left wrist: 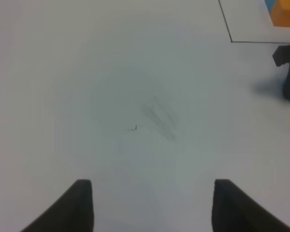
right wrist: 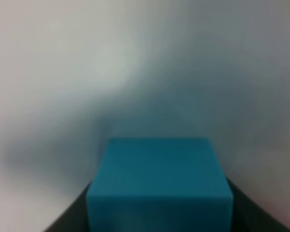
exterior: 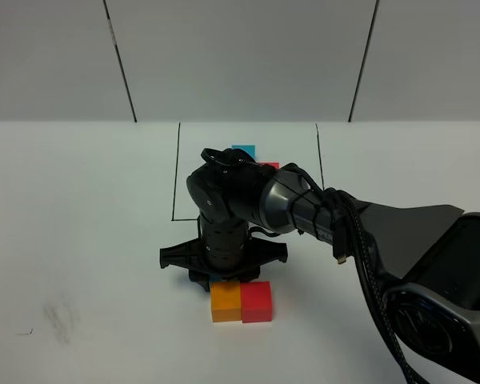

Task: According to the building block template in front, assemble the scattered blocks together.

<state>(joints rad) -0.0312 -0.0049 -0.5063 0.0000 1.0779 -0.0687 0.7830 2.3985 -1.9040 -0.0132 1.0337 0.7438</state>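
Blue cube (right wrist: 159,181) between right gripper (right wrist: 159,212) fingers.

Loose cubes on my screen
I see the orange block (exterior: 225,302) touching the red block (exterior: 256,302); the blue block (right wrist: 159,186) sits between dark fingers.

Light: was even and bright over the white table (exterior: 80,240).
Shadows: were soft, under the arm (exterior: 248,200).
Focus: right wrist view was blurred, blue cube (right wrist: 159,183) soft-edged.
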